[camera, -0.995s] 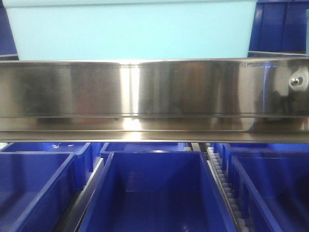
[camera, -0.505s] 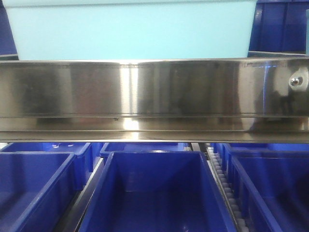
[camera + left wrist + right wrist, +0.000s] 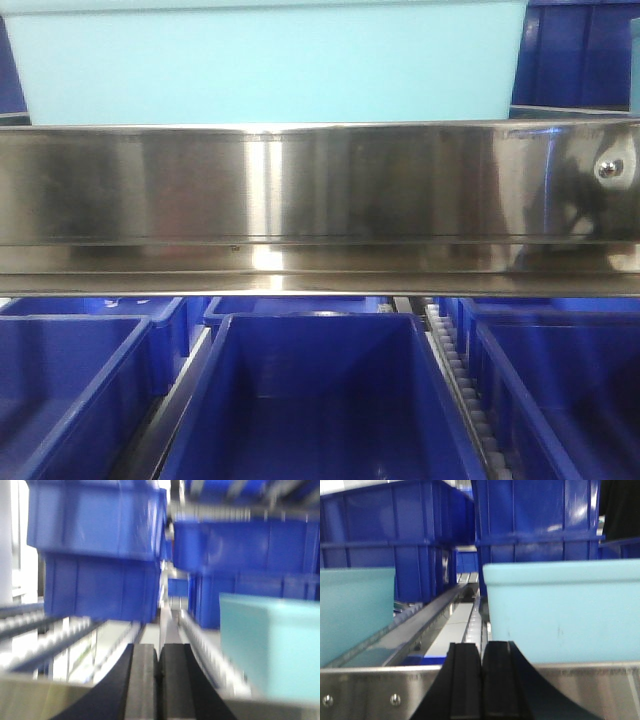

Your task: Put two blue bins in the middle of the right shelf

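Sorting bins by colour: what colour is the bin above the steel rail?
The bin is pale turquoise; the front-facing view shows it best.

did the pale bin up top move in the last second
No. The pale bin and the screw on the steel rail both sit slightly further left in the frame, by the same amount, so the view shifted, not the bin.

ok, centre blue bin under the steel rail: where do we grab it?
Centre blue bin: probably grip both side rims, coming in from the front under the steel rail. It is open-topped with gaps along both sides, and the rail looks to block a straight-down approach.
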`<action>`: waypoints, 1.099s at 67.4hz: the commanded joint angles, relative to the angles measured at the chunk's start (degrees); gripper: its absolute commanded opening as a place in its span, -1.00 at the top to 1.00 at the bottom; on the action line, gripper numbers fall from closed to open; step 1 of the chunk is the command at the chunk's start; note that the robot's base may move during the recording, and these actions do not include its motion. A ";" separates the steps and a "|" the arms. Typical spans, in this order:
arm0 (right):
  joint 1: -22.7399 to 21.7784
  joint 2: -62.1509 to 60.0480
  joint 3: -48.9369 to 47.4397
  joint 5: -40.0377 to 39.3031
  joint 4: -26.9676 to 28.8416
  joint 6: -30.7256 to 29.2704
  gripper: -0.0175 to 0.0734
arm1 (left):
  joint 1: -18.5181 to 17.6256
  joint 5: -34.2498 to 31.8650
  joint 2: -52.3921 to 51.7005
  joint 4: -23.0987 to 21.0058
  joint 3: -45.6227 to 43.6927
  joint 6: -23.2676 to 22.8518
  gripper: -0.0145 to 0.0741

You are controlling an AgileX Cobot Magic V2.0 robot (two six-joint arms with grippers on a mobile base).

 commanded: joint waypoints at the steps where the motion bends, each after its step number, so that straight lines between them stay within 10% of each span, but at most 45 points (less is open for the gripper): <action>1: 0.20 -0.16 -4.29 0.06 0.39 -0.23 0.95 | 0.26 -1.49 -0.24 -0.79 -2.77 0.10 0.92; 14: 0.20 0.89 -20.37 16.70 0.39 -0.23 0.79 | 0.26 15.41 3.56 3.68 -19.13 0.10 0.67; 35: 0.33 12.21 -35.81 21.86 0.39 -0.27 -0.61 | -0.01 33.89 21.87 4.60 -42.53 0.10 -0.50; 74: 13.21 57.26 -75.65 53.22 6.09 -6.89 -0.59 | -7.99 56.92 54.08 1.56 -71.78 -0.86 -0.54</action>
